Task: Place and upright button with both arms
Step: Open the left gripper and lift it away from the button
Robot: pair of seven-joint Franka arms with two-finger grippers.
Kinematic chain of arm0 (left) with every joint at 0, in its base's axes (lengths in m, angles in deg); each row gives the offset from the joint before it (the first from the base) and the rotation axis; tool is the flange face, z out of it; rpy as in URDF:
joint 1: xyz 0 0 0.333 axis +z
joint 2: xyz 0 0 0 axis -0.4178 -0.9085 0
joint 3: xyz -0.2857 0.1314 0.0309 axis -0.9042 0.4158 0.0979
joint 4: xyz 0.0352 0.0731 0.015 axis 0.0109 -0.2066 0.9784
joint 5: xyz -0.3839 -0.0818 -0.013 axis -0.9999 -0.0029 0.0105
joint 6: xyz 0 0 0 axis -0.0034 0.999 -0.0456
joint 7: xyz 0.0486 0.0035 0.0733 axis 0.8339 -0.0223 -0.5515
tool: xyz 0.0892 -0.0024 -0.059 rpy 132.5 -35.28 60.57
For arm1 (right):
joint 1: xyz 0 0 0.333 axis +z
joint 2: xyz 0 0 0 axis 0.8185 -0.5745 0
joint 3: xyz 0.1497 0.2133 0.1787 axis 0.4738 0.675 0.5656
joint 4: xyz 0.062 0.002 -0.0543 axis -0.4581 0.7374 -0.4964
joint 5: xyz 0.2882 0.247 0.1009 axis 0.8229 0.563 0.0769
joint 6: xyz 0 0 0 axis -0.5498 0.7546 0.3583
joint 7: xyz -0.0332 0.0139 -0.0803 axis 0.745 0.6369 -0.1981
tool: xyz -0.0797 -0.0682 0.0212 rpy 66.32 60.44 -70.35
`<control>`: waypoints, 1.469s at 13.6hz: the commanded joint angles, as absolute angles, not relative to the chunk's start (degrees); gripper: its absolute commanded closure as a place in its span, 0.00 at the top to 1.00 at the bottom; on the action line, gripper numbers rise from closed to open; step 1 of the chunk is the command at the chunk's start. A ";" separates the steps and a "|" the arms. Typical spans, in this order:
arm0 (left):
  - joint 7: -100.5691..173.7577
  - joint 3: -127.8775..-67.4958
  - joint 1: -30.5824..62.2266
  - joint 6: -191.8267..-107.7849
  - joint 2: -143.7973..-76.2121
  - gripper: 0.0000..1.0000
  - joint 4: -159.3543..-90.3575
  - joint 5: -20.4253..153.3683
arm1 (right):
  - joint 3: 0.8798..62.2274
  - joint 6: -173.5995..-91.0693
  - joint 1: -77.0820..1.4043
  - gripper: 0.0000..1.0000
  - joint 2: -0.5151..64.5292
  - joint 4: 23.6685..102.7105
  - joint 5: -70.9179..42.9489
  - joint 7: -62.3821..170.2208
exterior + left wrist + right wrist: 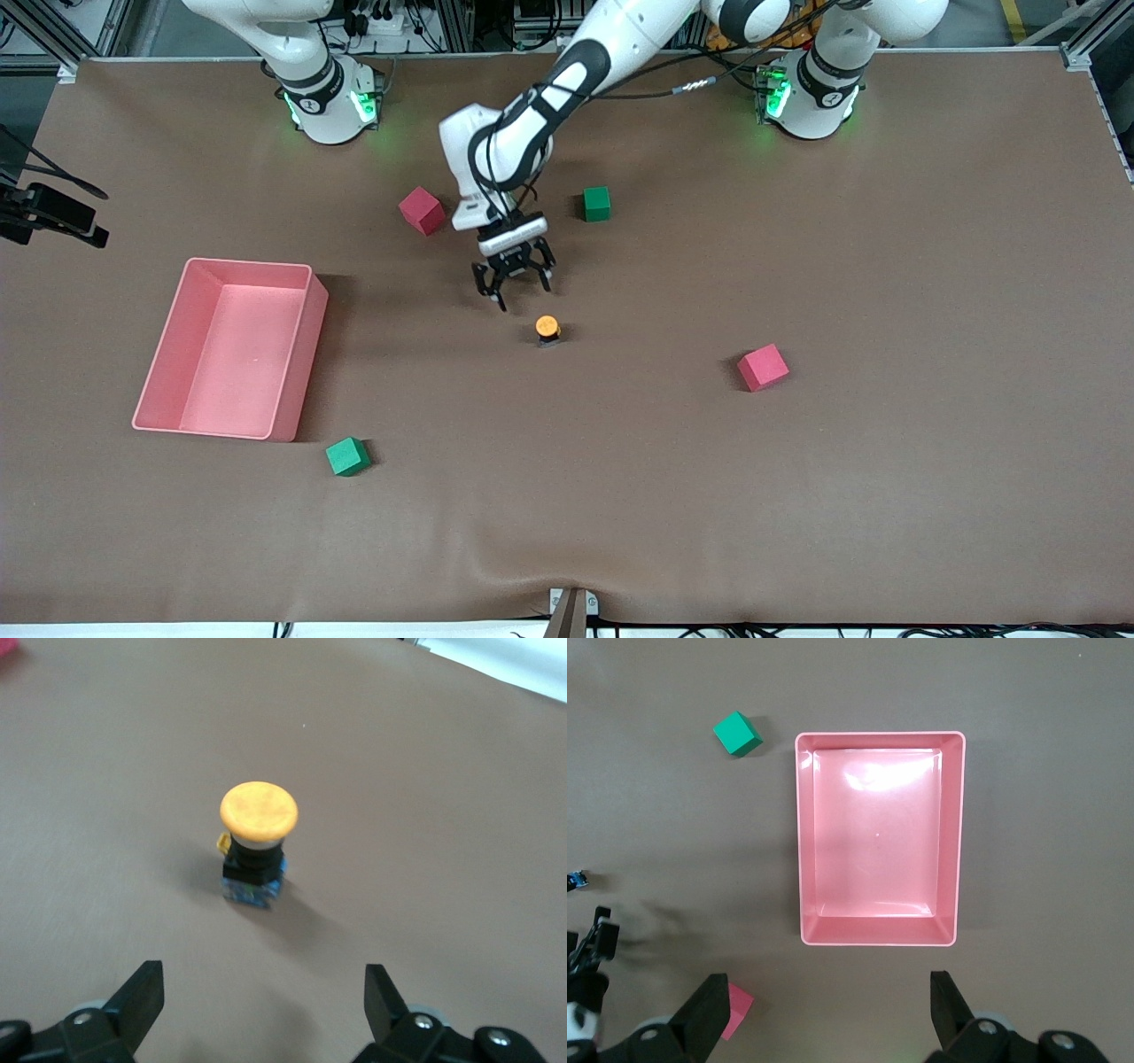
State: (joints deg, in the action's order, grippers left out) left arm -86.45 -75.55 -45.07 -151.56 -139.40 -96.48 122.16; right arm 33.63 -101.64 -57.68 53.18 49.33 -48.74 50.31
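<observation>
The button (547,329) stands upright on the brown cloth near the table's middle, its round orange cap on top of a black, bluish body. In the left wrist view the button (257,828) stands free, a short way ahead of the fingertips. My left gripper (523,295) hangs low over the cloth just beside the button, open and holding nothing; the left wrist view shows the same left gripper (264,979) with only bare cloth between its fingers. My right gripper (830,988) is open and empty, high above the pink bin's edge, and at the left edge of the front view.
A pink bin (301,346) (877,937) stands toward the right arm's end. One pink cube (422,211) and one green cube (596,204) flank the left arm's wrist. A second pink cube (763,367) and a second green cube (347,456) lie nearer the front camera.
</observation>
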 commanded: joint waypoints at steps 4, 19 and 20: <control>-72.83 -75.14 -42.30 -148.41 -122.30 1.00 -98.53 104.33 | 35.16 -103.02 -60.12 1.00 55.30 52.32 -48.19 50.29; 24.78 -75.49 2.43 -120.27 -98.01 1.00 -102.39 80.93 | 35.25 -100.39 -60.12 1.00 55.38 51.71 -52.15 47.92; 28.77 -75.49 5.07 -120.10 -97.14 1.00 -102.92 79.96 | 35.25 -100.21 -59.86 1.00 55.30 51.62 -52.15 47.83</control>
